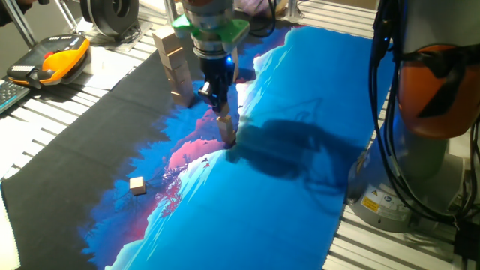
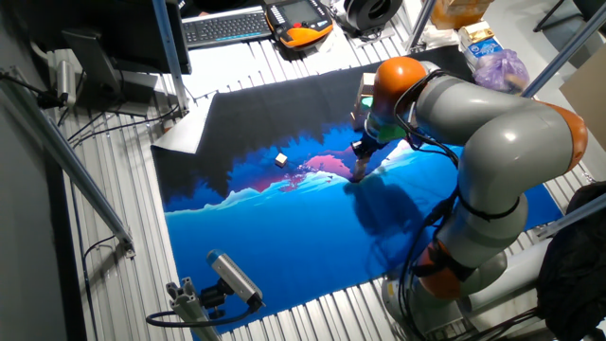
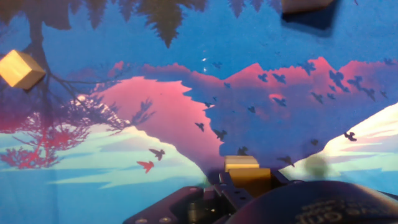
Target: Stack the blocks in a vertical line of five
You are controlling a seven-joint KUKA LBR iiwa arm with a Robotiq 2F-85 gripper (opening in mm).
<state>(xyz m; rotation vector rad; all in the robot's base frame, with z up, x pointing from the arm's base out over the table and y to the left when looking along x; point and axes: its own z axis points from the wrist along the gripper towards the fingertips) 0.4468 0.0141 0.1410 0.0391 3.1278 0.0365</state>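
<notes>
Blocks (image 1: 137,185), blue landscape mat (image 1: 300,172), slatted table (image 1: 67,105)

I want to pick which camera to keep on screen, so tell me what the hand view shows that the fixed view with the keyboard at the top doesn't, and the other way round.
Only the hand view shows close up the small block sitting right at the gripper, low over the printed mat.

Only the fixed view shows the whole arm, the keyboard and the orange pendant beyond the mat.

Both show the loose block lying apart on the mat, and the mat's pink mountain print.
</notes>
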